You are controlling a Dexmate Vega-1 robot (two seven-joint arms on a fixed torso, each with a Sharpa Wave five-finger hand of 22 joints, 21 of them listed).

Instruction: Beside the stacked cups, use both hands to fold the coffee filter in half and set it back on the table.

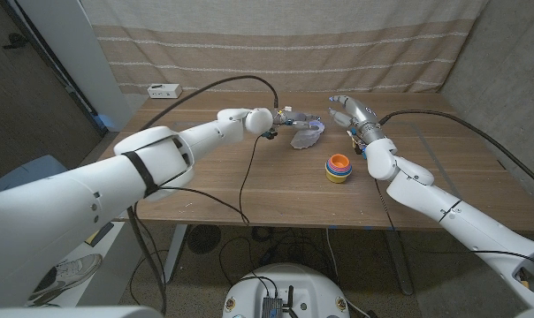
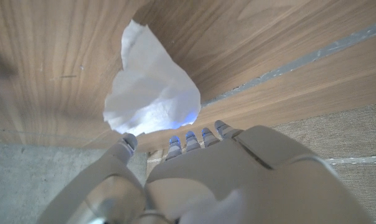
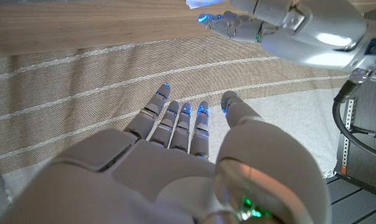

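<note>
Lying crumpled, white paper coffee filter [image 2: 152,93], grained wooden table [image 2: 63,43]

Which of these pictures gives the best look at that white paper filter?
The left wrist view: the coffee filter shows large and crumpled on the wood. The head view shows it small by the left hand; the right wrist view catches just a corner.

Crumpled white coffee filter [image 1: 308,135] near stacked cups [image 1: 338,167]
</note>
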